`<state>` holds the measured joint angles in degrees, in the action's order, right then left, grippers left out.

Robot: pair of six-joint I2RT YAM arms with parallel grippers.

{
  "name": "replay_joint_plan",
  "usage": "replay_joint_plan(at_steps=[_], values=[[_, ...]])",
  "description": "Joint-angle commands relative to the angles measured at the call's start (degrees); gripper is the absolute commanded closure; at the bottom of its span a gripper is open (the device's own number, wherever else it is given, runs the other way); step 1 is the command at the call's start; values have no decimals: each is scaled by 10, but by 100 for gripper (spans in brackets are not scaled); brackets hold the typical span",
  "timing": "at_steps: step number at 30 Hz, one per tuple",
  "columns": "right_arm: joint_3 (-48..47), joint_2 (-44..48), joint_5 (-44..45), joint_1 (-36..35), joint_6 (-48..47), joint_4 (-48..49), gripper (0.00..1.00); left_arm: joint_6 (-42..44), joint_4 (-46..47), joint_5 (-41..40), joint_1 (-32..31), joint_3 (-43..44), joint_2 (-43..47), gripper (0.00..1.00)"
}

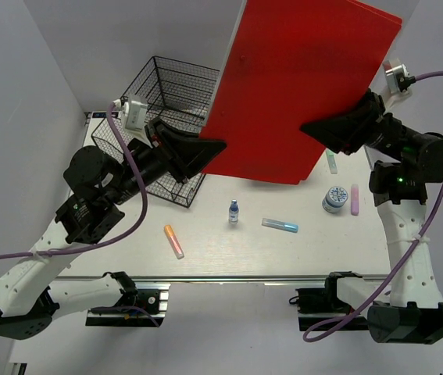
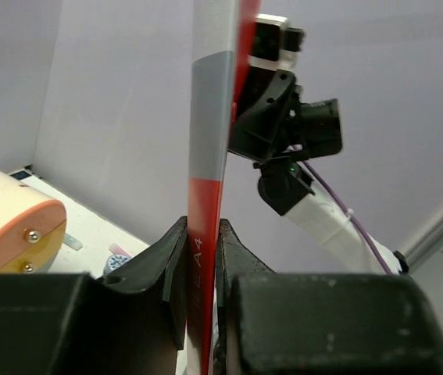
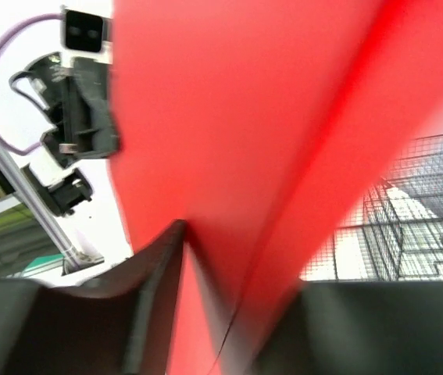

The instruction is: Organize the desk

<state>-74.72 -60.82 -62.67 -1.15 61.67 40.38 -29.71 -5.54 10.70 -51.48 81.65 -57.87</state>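
Observation:
A large red folder [image 1: 291, 86] hangs in the air above the white desk [image 1: 229, 250], held between both arms. My left gripper [image 1: 217, 146] is shut on its lower left edge; in the left wrist view the folder's thin edge [image 2: 209, 156] stands upright between the fingers [image 2: 170, 250]. My right gripper [image 1: 309, 127] is closing on its lower right edge; in the right wrist view the red cover [image 3: 237, 117] fills the middle of the frame. On the desk lie an orange marker [image 1: 173, 241], a small blue-capped bottle [image 1: 234, 211], a light blue marker [image 1: 280, 225], a round blue tin [image 1: 334, 198] and a pink eraser [image 1: 355, 199].
A black wire mesh tray [image 1: 170, 98] stands tilted at the back left, behind my left arm, also in the right wrist view [image 3: 416, 211]. A round beige part with two screws [image 2: 10, 223] shows in the left wrist view. A small green-capped tube [image 1: 331, 162] lies under the right gripper. A silver rail [image 1: 229, 278] runs along the near edge.

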Motion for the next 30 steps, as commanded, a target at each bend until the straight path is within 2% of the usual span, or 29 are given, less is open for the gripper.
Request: replay_joint_plan(at_steps=[1, 4, 5, 11, 14, 15, 16, 18, 19, 20, 26, 30], values=[[-17, 2, -4, -2, 6, 64, 70, -3, 37, -18, -3, -10, 16, 100], [-10, -1, -1, 0, 34, 104, 86, -4, 37, -34, -3, -18, 17, 100], [-10, -2, -2, 0, 44, 119, 97, -4, 36, -41, -3, -21, 18, 100], [-3, -3, -12, -1, 58, 166, 100, 3, 12, -97, -3, -18, 14, 100], [-25, -9, -24, -1, 44, 117, 100, 3, -12, -139, -3, -17, 11, 98], [-35, -10, -25, -1, 5, 84, 100, 4, -17, -148, -3, -18, 12, 86], [-54, -11, -24, -1, -21, 19, 100, 2, -27, -163, -3, -21, 14, 57], [-67, -14, -18, -1, -75, -34, 100, 1, -36, -175, -3, -33, 26, 30], [-75, -18, -18, -2, -83, -59, 100, -1, -43, -193, -3, -37, 30, 10], [-77, -21, -18, -2, -88, -66, 100, 0, -48, -201, -3, -40, 35, 2], [-82, -33, -7, -3, -125, -110, 100, 8, -119, -291, -3, -46, 70, 2], [-98, -46, 15, -7, -209, -190, 100, 8, -176, -357, -3, -48, 103, 2]])
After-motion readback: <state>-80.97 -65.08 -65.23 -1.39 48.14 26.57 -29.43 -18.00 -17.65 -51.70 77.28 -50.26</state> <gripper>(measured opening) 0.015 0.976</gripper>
